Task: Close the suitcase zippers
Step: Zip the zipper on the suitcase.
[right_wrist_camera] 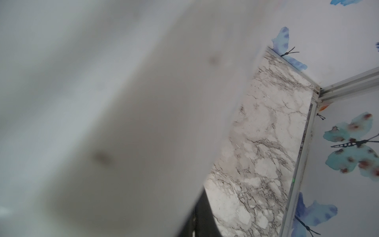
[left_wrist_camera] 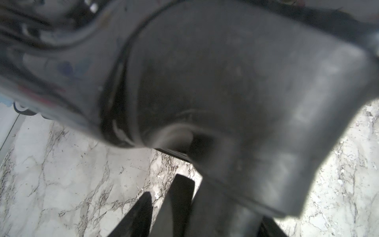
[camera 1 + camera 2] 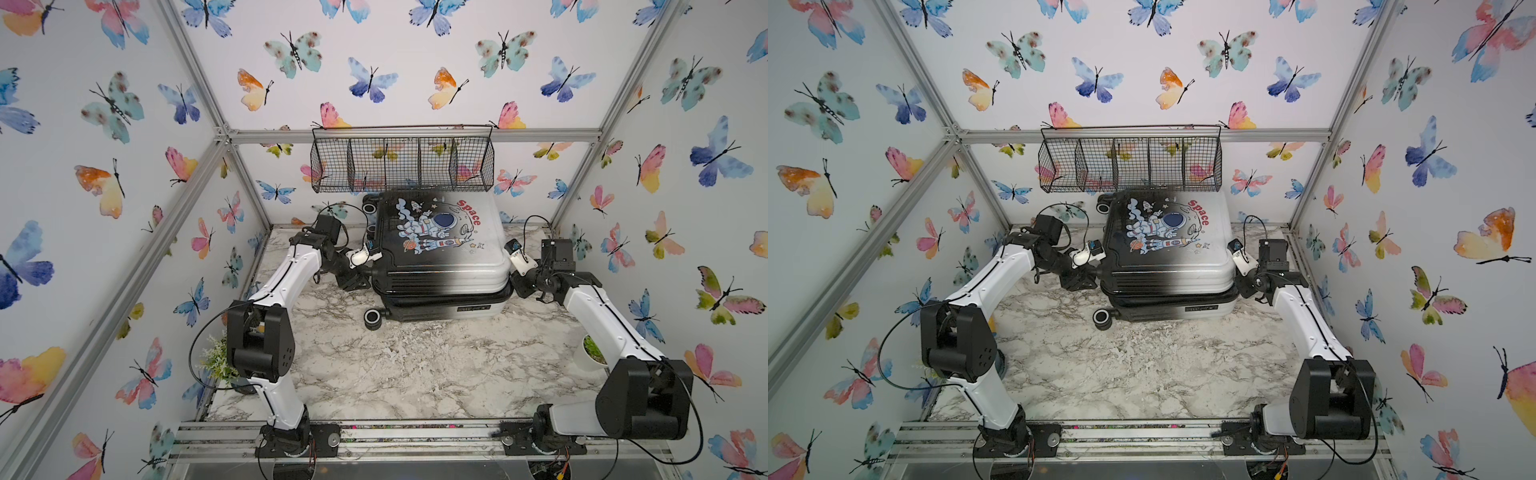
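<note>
While left claw (image 3: 365, 276) (gape unclear) flanks the suitcase (image 3: 440, 266), right claw (image 3: 517, 286) is shut.

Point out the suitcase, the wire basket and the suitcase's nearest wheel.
suitcase (image 3: 440, 259), in a top view, on the lid beside the astronaut print.
wire basket (image 3: 401, 164), in a top view, on its front mesh wall.
nearest wheel (image 3: 372, 318), in a top view, on its hub.

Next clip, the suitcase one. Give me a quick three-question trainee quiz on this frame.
1. True or false: the suitcase stands upright.
2. What hangs above the suitcase's far edge? A wire basket; B clock; C shelf of books.
3. Which is beside the suitcase's black end: left gripper or right gripper?
Key: 1 false, it lies flat. 2 A. 3 left gripper.
</note>
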Controlling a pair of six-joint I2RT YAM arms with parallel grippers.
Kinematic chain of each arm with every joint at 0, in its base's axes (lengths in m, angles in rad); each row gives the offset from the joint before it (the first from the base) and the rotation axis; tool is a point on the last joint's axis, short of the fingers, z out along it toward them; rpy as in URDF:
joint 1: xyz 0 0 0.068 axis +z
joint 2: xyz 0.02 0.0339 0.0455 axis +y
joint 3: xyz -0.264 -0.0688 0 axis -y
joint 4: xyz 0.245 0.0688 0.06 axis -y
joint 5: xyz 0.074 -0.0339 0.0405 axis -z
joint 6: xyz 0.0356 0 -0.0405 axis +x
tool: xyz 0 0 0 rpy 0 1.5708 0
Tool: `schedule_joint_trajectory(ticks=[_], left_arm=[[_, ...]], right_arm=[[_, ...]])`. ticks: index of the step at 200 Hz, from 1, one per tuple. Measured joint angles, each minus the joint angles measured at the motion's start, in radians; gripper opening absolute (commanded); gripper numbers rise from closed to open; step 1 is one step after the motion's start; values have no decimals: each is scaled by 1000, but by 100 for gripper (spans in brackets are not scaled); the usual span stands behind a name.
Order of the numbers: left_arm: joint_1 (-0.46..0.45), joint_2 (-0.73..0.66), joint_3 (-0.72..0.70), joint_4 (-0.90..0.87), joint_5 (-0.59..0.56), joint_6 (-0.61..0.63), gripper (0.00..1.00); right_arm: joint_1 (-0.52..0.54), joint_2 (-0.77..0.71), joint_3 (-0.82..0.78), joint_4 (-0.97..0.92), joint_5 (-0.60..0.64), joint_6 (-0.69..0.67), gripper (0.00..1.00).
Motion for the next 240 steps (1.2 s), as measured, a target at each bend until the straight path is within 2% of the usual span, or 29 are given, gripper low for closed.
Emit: schedule_joint_trajectory(ticks=[42,59,132,157,190,240], left_arm=[[-1,25,-3,-36,-10,-3,23],[3,22,2,-51,11,68,18],[-2,21,51,-136,50,51,8],[16,21,83,-146,95,-2,0],[76,22,187,-156,224,-93,0],[67,22,223,-144,238,-206,0]], right_arm=[[1,16,3,-3,1,-3,3],[1,16,3,10,6,-6,3],[-1,-15,-34,39,6,-10,3],[-1,-63,-71,43,2,-18,3],[0,-130,-96,48,-47,-32,4],[3,-236,-122,-24,-116,-47,3]])
